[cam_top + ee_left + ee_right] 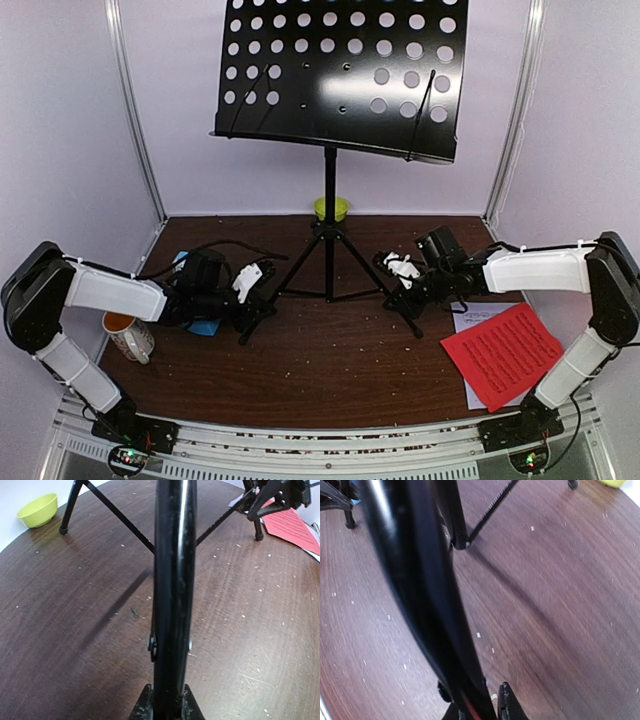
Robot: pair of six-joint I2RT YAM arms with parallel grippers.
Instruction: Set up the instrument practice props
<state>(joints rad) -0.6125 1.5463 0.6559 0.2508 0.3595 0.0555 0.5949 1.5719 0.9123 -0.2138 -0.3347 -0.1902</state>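
Out on the dark wood worktop (330, 370), the black perforated-metal music stand with tripod legs (340, 70) stands upright in the middle, lime-green bowl (331, 207) behind its post. My left pincer (250, 318) pinches 1 front leg, my right pincer (402, 292) pinches the other, I reckon so both sides move together without tipping. Red music sheet (502, 352) lies on a white sheet (472, 322) near my right arm.

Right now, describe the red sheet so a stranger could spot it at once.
From the tall black music stand in the centre, look to the near right corner of the table. There the red sheet lies flat and askew over a white sheet. It alone is bright red, unlike the pale paper under it.
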